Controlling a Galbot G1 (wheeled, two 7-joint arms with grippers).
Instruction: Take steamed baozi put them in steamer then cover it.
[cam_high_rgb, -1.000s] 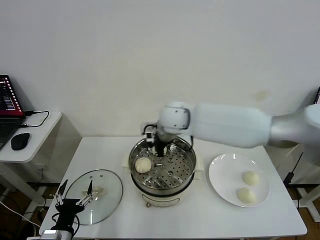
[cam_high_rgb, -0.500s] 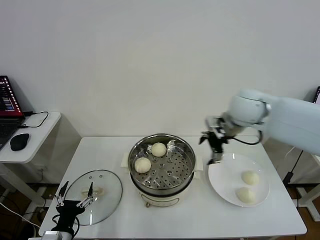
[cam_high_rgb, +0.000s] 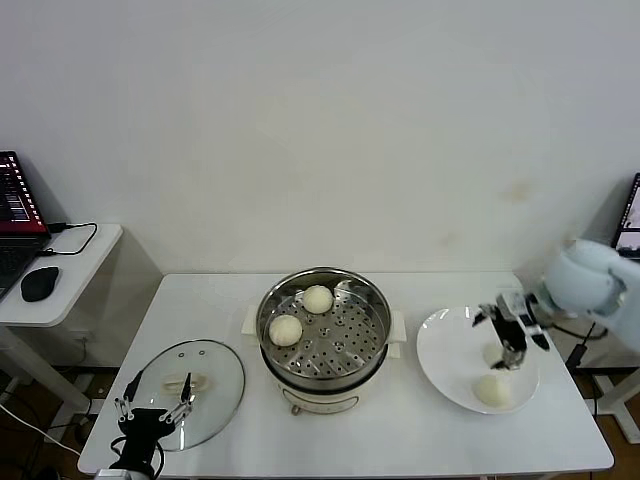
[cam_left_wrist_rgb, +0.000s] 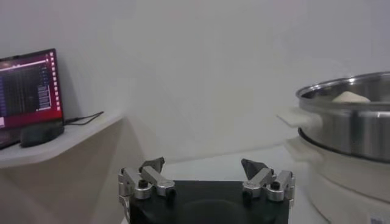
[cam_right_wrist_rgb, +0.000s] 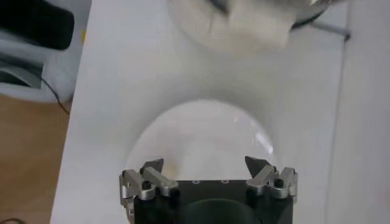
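Fingers on my left gripper stood spread wide with nothing between them, parked at the near left corner of the table, just at the near edge of the cover. That cover lay flat on the table, its pale handle up, left of the steamer and apart from it. From the left wrist I saw the same two fingers open over the table, with the steamer's steel wall off to one side and the top of a baozi showing above its rim.

Over on the right, my right gripper hung over the white plate, its fingers open wide and holding nothing. One baozi sat on the near part of the plate, just in front of the gripper; whether a second one lay under the gripper I could not tell. The right wrist view showed the open fingers above the plate, with the steamer's cream base beyond.

In the middle, the steamer stood uncovered with two baozi on its perforated tray, one at the left and one toward the back.

Farther left, a side table carried a laptop and a mouse.
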